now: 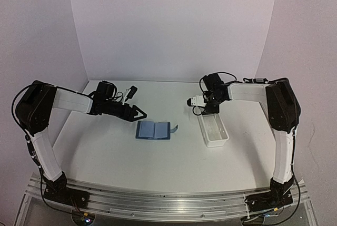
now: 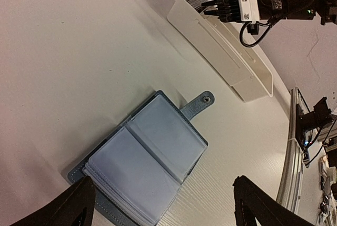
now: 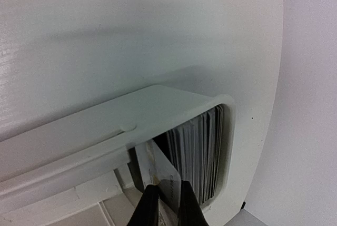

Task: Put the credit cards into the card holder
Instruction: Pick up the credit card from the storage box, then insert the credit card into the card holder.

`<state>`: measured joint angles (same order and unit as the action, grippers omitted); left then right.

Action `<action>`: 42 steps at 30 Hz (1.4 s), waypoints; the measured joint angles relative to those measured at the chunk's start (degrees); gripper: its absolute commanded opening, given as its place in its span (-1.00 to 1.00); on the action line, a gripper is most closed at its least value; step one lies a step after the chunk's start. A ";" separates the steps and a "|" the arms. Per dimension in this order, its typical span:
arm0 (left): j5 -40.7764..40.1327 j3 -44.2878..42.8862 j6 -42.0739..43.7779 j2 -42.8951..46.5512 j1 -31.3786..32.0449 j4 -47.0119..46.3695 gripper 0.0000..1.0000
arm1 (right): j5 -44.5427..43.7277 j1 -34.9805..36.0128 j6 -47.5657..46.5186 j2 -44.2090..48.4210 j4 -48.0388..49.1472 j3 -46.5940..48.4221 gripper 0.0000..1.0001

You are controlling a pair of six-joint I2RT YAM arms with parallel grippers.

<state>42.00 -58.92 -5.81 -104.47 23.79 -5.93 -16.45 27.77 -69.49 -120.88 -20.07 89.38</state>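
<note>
step in hand: picking a card out of the tray. closes on one card [image 3: 163,176] with the right gripper [image 3: 164,207], not yet shut on its lower part, at the bottom centre of the right wrist view. shows it leaning away from the other credit cards [image 3: 202,144], packed on edge at the end of the white tray [image 3: 79,152]. places that tray right of centre in the top view, well apart from the card holder [image 1: 152,130], lying open and flat at centre frame, strap to the right. cannot tell whether its clear pockets already hold anything. holds the left gripper [image 1: 139,113] wide open and empty, just upper left of the card holder and above it.

next move, as a judgement: lift straight up to clear the tray wall and the neighbouring cards, carry left to the holder, line the card's edge with a pocket mouth. probably calls for pinning the holder with the left gripper, against sliding. needs a firm pinch, given so thin a card.
</note>
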 measured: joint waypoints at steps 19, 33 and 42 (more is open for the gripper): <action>1.44 0.00 -0.02 0.00 0.00 0.03 0.81 | 1.79 -0.01 5.10 0.02 -9.43 6.00 -1.00; 3.59 0.00 1.02 0.02 -0.04 -0.13 0.70 | 6.66 -0.15 20.11 0.21 -13.86 16.99 -1.00; 12.18 -0.36 -0.45 3.74 -0.69 -7.33 0.71 | 31.65 2.73 48.45 9.10 0.71 16.05 -1.00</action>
<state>54.18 -59.28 -6.26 -100.73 23.10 -13.27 15.20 30.50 -21.04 -111.78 -19.36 105.43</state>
